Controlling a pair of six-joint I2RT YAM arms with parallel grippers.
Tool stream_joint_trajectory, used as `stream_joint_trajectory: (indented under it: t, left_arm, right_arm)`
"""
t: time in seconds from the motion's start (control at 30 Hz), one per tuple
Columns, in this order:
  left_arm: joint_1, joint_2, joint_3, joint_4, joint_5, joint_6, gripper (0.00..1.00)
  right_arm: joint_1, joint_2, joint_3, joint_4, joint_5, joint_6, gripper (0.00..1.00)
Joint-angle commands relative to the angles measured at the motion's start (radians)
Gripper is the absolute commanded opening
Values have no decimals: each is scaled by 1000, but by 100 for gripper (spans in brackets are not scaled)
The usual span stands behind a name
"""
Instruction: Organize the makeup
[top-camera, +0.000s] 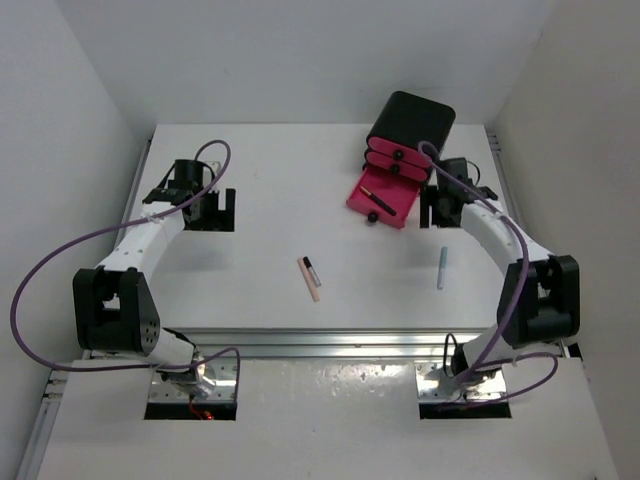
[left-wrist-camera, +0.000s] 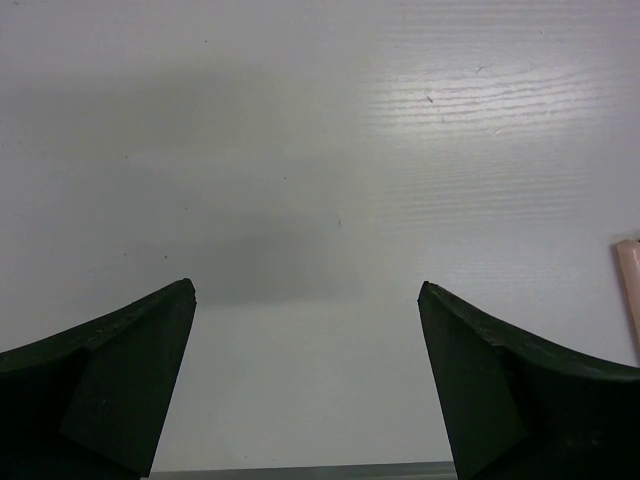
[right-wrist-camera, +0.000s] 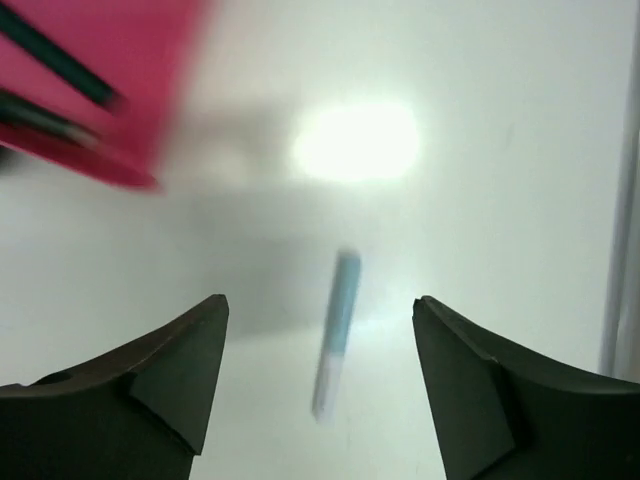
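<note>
A pale-blue tube (top-camera: 441, 269) lies on the table at the right; in the right wrist view it (right-wrist-camera: 336, 332) lies below and between my open fingers. A peach pencil (top-camera: 309, 280) and a short black-and-white pencil (top-camera: 312, 269) lie side by side at mid-table; the peach one's end shows at the right edge of the left wrist view (left-wrist-camera: 630, 290). A slim black pencil (top-camera: 380, 196) lies in the pulled-out pink drawer (top-camera: 382, 202). My right gripper (top-camera: 441, 208) is open beside that drawer, above the table. My left gripper (top-camera: 210, 211) is open and empty at the far left.
The black box (top-camera: 410, 125) with pink drawers stands at the back right, its lowest drawer pulled out toward the front. White walls close in the table on three sides. A metal rail (top-camera: 320, 343) runs along the near edge.
</note>
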Motion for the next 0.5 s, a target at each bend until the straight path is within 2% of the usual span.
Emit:
stream_joint_trajectory:
  t: [0.0,0.17,0.23,0.47]
  left_arm:
    - [14,-15,6,9,22,-2,100]
    - [14,-15,6,9,31,-2,100]
    - [14,-15,6,9,31,-2,100]
    - [14,-35,6,9,20,-2,100]
  right_arm:
    - [-37,30,-106,-149,-26,190,77]
    - [-61,77,-181,-131,-92,210,78]
    - [-68,97,-187,-118,-100,222,74]
    - [-127,199,-210,-126,-78,253,41]
